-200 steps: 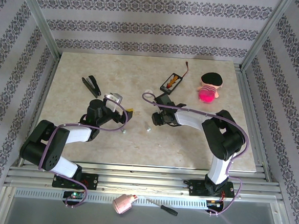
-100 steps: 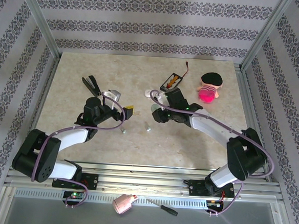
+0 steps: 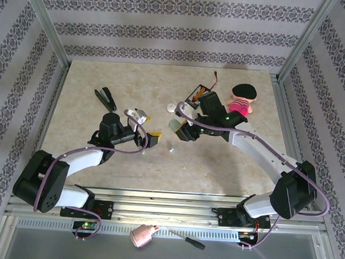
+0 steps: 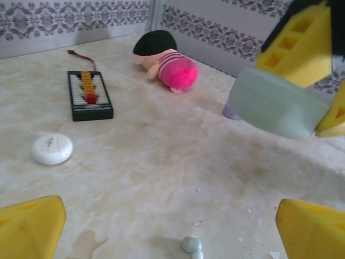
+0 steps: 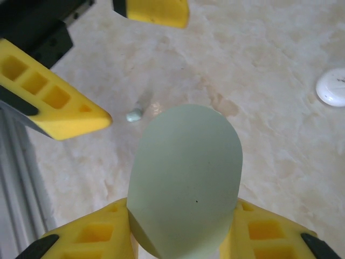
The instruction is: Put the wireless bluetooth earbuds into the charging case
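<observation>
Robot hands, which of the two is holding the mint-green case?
The right hand: it is shut on the mint-green charging case, lifted off the table. The left hand stands wide open, holding nothing.

Black-jointed white arms (image 3: 258, 152), purple cables (image 3: 326, 199), yellow fingers (image 4: 32, 226).
</observation>
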You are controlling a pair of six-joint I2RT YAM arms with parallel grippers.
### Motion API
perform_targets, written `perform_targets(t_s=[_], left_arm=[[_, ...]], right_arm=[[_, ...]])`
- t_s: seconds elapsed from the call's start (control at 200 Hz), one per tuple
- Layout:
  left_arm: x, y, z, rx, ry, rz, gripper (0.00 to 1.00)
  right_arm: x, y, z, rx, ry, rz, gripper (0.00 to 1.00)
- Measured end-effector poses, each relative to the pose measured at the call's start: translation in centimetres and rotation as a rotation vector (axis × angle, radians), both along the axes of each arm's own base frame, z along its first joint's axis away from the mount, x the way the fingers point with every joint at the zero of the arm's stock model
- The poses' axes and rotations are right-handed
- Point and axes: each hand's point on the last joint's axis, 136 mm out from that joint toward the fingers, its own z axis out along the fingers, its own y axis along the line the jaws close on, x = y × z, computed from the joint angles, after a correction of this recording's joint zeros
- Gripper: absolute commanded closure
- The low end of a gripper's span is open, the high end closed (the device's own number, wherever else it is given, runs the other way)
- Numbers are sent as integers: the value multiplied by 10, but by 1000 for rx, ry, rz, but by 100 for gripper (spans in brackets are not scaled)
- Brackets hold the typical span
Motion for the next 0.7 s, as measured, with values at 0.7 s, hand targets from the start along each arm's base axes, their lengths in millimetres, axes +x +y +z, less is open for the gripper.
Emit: perform_targets(t_s=[0.7], left_arm=[[-53, -30, 19, -107, -98, -381, 34]], right_arm=[[-39, 44, 21, -10, 67, 361, 83]])
